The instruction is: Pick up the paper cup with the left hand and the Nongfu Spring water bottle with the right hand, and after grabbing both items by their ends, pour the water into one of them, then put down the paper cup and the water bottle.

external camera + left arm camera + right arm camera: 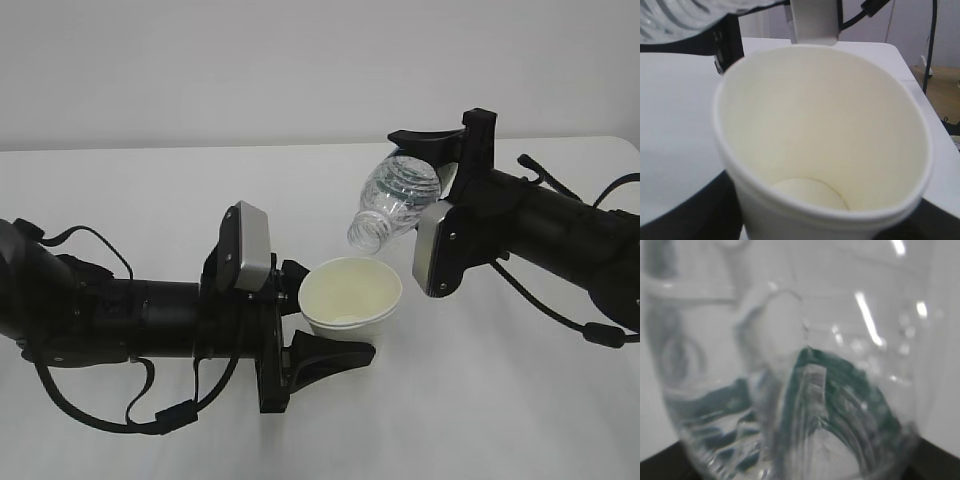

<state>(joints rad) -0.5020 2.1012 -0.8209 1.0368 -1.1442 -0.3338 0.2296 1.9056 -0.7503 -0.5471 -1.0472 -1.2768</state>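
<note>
The white bench (150, 200) lies under both black arms. The right gripper (440, 170) is closed on the base of the clear plastic Nongfu Spring water bottle (392, 205) — its long axis slants down-left, open mouth just above the far rim. The left gripper (300, 320) clamps the small off-white paper cup (350, 297), held nearly upright below — no stream is visible.

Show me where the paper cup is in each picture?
Exterior view: the paper cup sits low in the middle, held by the left gripper.
Left wrist view: it fills the picture.
Right wrist view: not in it.
Shared landmark: the water bottle, tilted above the cup.
</note>
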